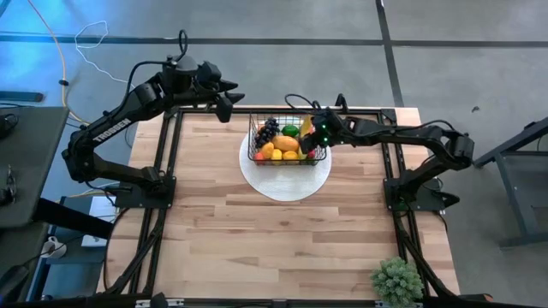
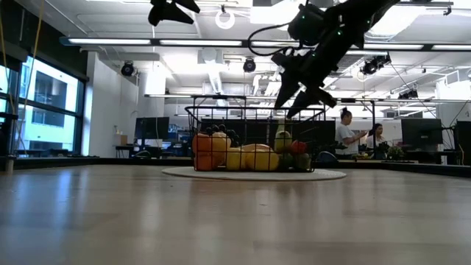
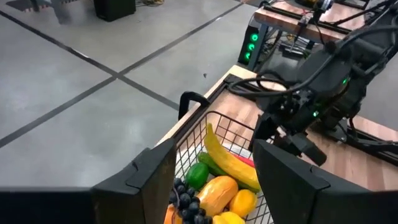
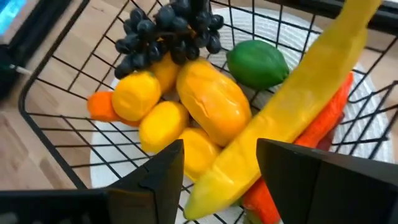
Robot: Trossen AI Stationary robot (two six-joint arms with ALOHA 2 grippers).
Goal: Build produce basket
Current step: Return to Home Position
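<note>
Basket [image 1: 253,141] sits on round white plate [image 1: 287,184], far-centre of the tabletop [image 1: 257,248], loaded w/ produce. R gripper [image 1: 310,135] is over the basket's right end, above the rim, not touching. L gripper [image 1: 225,107] is raised off the far-left corner of the tabletop, clear of the basket. Potted plant [image 1: 396,280] at near-right corner, well apart.

High view: gives layout only; grapes [image 1: 267,131] at far-left of the basket, yellow/orange pieces packed beside them.

Low view: shows height. R gripper [image 2: 296,103] hangs above the basket's wire rim [image 2: 254,118], clear air under it; L gripper [image 2: 173,11] is up at the frame's top. Two people [image 2: 344,131] at desks far behind.

R wrist view: fingers [image 4: 165,168] part open, holding nothing. Banana [image 4: 298,106] lies slanted on top of the pile, a red-orange piece [image 4: 323,118] under it. Mango [image 4: 214,99] mid, lemons [image 4: 135,93] beside it, green piece [image 4: 256,62] next to the grapes.

L wrist view: own fingers [image 3: 146,177] about half open, nothing held. Looks down on the basket's end, w/ banana leaning on the wire and R gripper [image 3: 289,140] just past it.
</note>
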